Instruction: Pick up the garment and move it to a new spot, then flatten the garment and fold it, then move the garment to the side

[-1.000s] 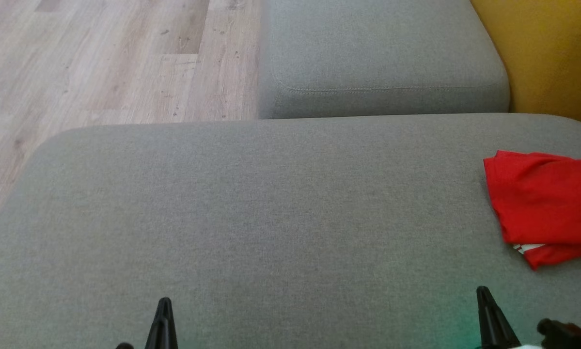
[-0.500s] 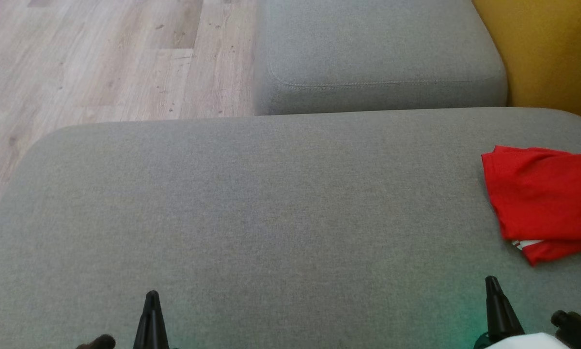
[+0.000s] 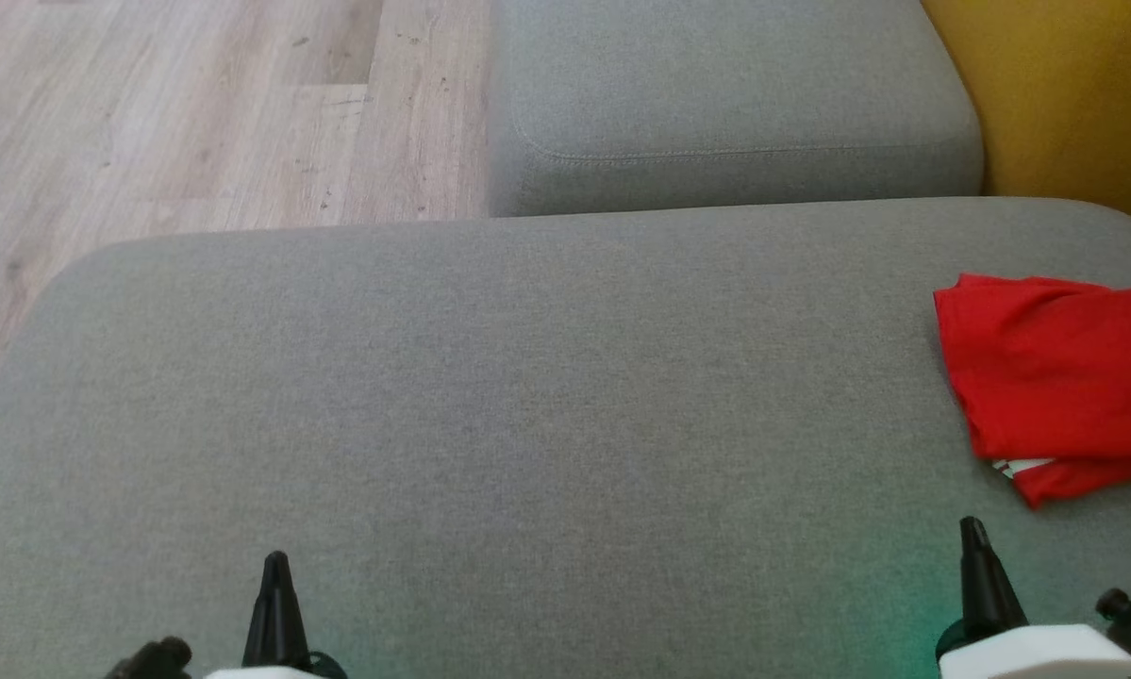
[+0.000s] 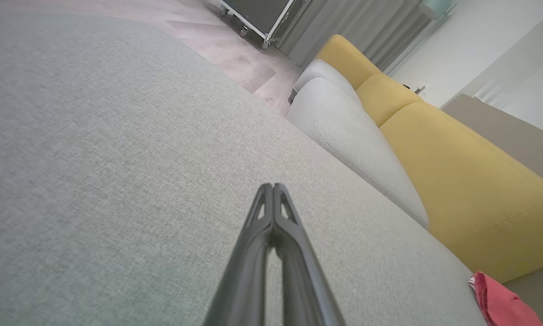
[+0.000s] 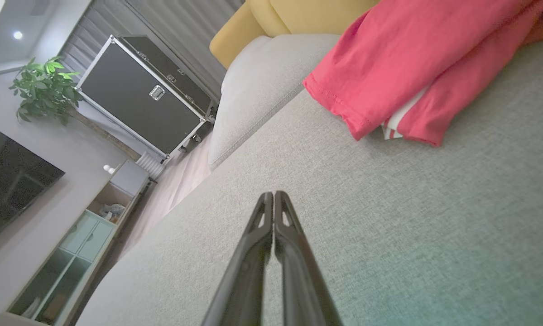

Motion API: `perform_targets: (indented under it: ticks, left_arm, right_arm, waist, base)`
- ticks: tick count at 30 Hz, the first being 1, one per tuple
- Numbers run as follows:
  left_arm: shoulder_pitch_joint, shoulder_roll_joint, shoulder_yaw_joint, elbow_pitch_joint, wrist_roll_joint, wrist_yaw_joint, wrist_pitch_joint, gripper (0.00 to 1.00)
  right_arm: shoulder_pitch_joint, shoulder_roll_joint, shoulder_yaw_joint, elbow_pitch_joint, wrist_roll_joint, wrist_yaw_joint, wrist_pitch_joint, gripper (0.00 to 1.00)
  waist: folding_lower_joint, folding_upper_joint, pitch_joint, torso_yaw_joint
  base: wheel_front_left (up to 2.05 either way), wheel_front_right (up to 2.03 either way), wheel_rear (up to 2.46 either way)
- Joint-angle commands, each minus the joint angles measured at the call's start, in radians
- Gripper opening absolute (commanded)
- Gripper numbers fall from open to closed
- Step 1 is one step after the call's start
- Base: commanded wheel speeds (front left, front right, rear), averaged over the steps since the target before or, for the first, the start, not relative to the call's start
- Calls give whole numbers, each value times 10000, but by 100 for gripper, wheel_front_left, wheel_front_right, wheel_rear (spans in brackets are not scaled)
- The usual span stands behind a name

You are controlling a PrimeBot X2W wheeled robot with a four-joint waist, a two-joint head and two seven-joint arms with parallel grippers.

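While the left hand and right hand hang over the grey cushion with fingers pressed together, gripping nothing, the folded red garment lies on that cushion ahead and right of the right hand, apart from it.

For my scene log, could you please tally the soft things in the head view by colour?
Red: 1, the garment
Grey: 2, the near cushion and the far cushion
Yellow: 1, the backrest
Total: 4
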Motion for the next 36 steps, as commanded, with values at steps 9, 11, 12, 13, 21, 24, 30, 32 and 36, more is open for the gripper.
perform_targets:
  ticks: [9,11,12,13,21,24,30,32,36]
  left_arm:
    - [-798,137,507,-209,-1280,-249,285,0]
    - [-852,140,558,-196,-1514,-284,340,0]
    - [-878,141,584,-189,-1631,-302,368,0]
    - [-905,142,610,-182,-1749,-319,395,0]
    - [-1091,147,793,-135,-2566,-442,592,0]
    - [-1171,149,873,-115,-2916,-495,677,0]
    - [-1332,150,1035,-73,-3613,-600,850,0]
    - [-1385,150,1089,-59,-3844,-635,908,0]
    - [-1492,149,1198,-32,-4304,-704,1023,0]
  right_arm:
    - [-840,-7,-159,-375,1228,-4,277,0]
    - [-893,0,-190,-379,1450,-4,335,0]
    - [-920,3,-206,-381,1562,-4,363,0]
    - [-947,6,-222,-382,1673,-4,392,0]
    - [-1134,30,-332,-394,2451,-4,594,0]
    - [-1214,41,-380,-400,2784,-4,680,0]
    - [-1375,62,-475,-410,3450,-5,854,0]
    - [-1428,69,-507,-413,3672,-5,912,0]
    - [-1534,83,-571,-420,4113,-5,1027,0]
  waist:
    - [-1,-1,98,-69]
    - [-1,-1,118,-83]
    - [-1,-1,128,-90]
    - [-1,-1,138,-97]
    - [-1,-1,208,-146]
    - [-1,-1,238,-167]
    - [-1,-1,298,-209]
    - [-1,-1,318,-223]
    - [-1,-1,358,-251]
  base:
    - [0,0,0]
    - [0,0,0]
    - [0,0,0]
    - [0,0,0]
    - [0,0,0]
    - [0,0,0]
    - [0,0,0]
    - [0,0,0]
    - [0,0,0]
